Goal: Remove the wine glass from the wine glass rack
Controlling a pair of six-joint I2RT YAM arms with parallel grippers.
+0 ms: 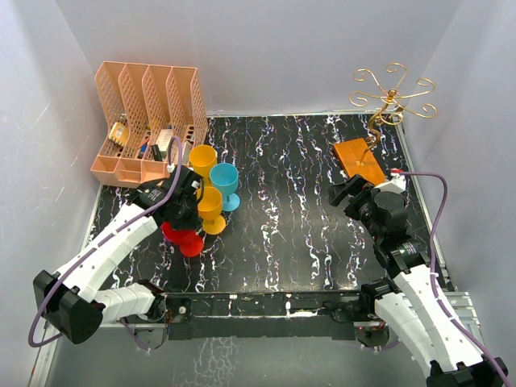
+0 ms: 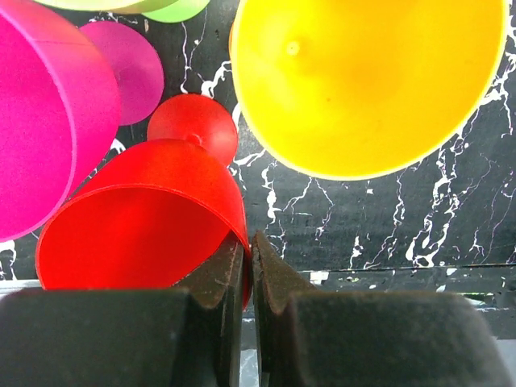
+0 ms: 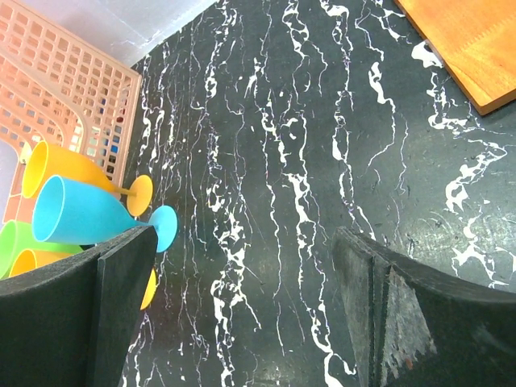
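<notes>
Red wine glass [image 1: 184,239] sits at the left side of the table [image 1: 298,210], well apart from the wine glass rack [image 1: 360,161] in the far right corner. From the top camera I note the rack's gold wire curls carry nothing.

Only the left wrist camera shows the grip. The left gripper [image 2: 247,274] is pinched on the rim of the red wine glass, with the thin wall caught between both fingers. The bowl is tilted, and its round foot lies beyond it. That view also shows a magenta glass [image 2: 40,121], which I cannot find from above, and a yellow glass [image 2: 371,81]. All appear to be smooth, matte plastic.

The right gripper [image 3: 250,306] is spread wide over black, white-veined marble. Its camera catches the rack's flat wooden base corner [image 3: 468,48], a blue glass [image 3: 76,214] and the peach lattice organizer [image 3: 64,89].
</notes>
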